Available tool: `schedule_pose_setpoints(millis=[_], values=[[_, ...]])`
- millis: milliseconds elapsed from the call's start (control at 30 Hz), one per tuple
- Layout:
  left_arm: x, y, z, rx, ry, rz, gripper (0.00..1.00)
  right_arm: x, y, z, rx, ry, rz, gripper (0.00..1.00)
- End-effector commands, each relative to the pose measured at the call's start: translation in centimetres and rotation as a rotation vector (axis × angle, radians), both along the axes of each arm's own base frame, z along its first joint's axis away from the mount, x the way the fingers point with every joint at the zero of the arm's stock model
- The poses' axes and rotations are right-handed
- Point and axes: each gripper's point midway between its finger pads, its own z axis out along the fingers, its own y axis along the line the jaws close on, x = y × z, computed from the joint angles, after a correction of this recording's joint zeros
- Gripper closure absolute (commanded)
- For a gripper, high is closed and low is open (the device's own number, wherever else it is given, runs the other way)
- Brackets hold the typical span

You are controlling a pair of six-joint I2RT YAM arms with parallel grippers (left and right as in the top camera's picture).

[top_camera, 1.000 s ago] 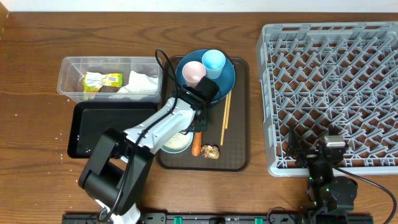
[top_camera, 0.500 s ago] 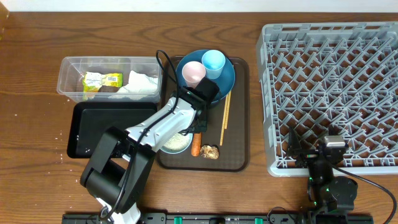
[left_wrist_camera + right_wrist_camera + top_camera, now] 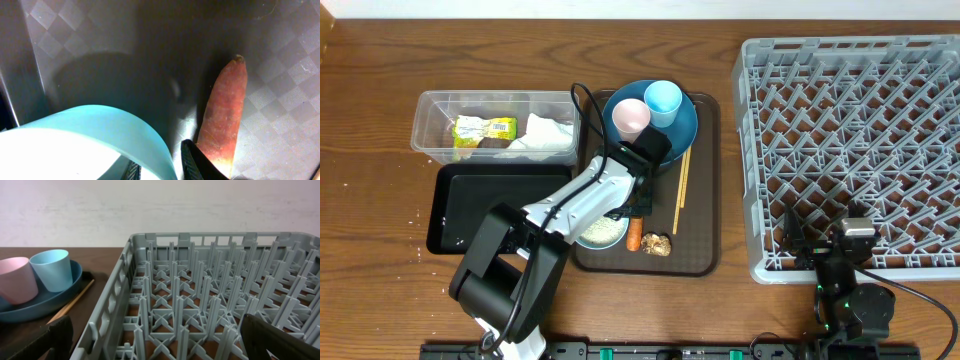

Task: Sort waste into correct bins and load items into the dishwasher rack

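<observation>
Orange carrot stick roughly parallel to chopsticks

Table, tub, black tray, brown tray, rack

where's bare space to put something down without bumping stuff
Bare table left of the clear tub and black tray; the black tray's left half; a narrow strip between serving tray and rack. The serving tray is crowded, with the left arm over it.

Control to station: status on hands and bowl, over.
Left hand at light blue bowl rim. Right hand open, parked at rack. Carrot stick close beside bowl.
</observation>
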Motion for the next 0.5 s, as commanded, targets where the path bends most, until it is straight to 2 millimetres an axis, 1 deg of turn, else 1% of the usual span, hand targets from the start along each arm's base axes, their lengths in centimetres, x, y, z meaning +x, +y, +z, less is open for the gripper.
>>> schedule_pose_setpoints(millis=[0,167,300,467], values=[[-0.6,0.9,-0.9,0.029,0.040,0.021,0.73,0.0,0.1,-0.1,-0.015,0.001,0.004,0.01],[-0.8,1.0,-0.9,0.032,0.049,0.022,0.73,0.0,0.1,-0.1,-0.015,0.001,0.004,0.01],[-1.6,0.8,-1.0,0.014,0.084,0.024,0.72,0.0,0.1,-0.1,-0.015,0.001,0.004,0.01],[-1.6,0.9,-1.0,0.016,0.086,0.034,0.72,0.0,0.1,-0.1,-0.015,0.001,0.004,0.01]])
